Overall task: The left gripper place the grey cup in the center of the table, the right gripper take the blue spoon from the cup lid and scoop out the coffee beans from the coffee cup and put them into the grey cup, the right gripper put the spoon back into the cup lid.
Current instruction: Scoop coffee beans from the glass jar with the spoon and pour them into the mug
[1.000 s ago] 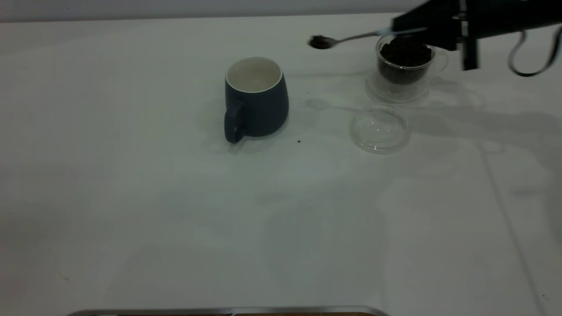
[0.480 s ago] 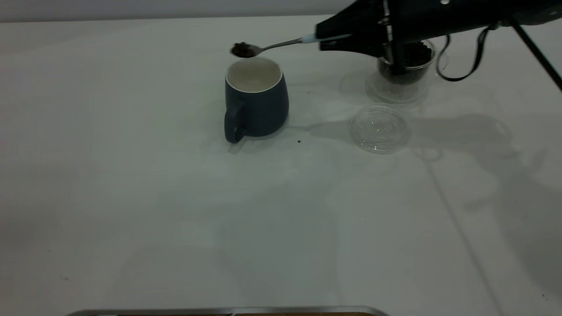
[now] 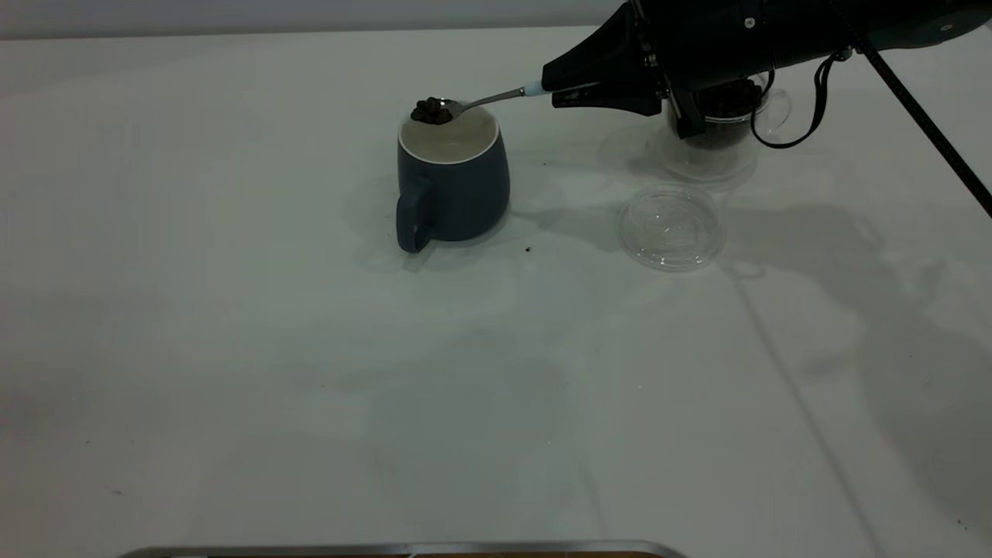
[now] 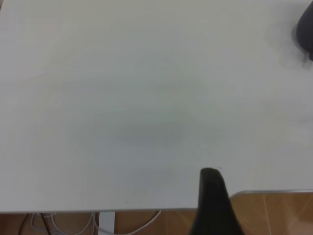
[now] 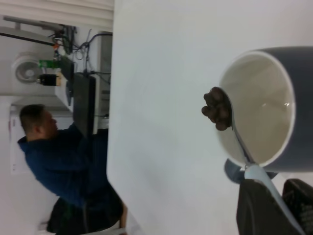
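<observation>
The right hand [image 3: 559, 87] covers most of the blue spoon [image 3: 496, 98] handle and the upper part of the coffee cup [image 3: 709, 139]. In the left wrist view the grey cup [image 4: 306, 30] is cut off (only a dark sliver shows), and one left finger [image 4: 213, 200] shows.

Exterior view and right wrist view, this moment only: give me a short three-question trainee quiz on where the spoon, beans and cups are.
1. True or false: the blue spoon in the right claw carries coffee beans in its bowl.
2. Multiple choice: the spoon's bowl is (A) inside the coffee cup, (B) at the far rim of the grey cup, (C) on the cup lid.
3. Fill in: inside, the grey cup looks ____.

Key:
1. True; the right wrist view shows the heap too.
2. B.
3. Empty: its white interior shows no beans.
</observation>
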